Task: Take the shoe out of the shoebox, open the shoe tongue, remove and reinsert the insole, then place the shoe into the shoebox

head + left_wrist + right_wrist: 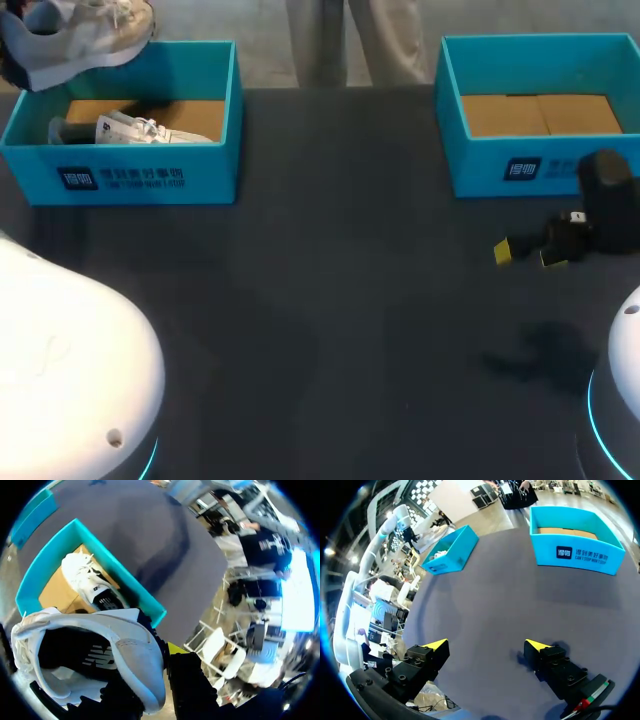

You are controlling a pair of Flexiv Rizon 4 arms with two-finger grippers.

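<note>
Shoe (85, 35) hangs just above the left shoebox (130, 175), its upper edge pinched by the left gripper (167, 662). Step: take-out, nearly complete. Next, probably: set the shoe on the table (330, 330) beside the shoebox, tongue reachable. Right gripper (487, 645) spread, empty, well away from the shoebox.

From where I stand there is one dark table (330, 310), and on it two blue boxes: a left box (150, 175) and a right box (480, 165). Each box has one brown cardboard floor. There are two white shoes: a raised shoe (85, 35) and a second shoe (140, 128) lying in the left box; the right box holds none. Two arms come in, a left arm (70, 370) and a right arm (612, 185), so there are two grippers: the left gripper (150, 677) and the right gripper (528, 253). The right gripper shows two yellow tips; on the left gripper I can make out only one.
</note>
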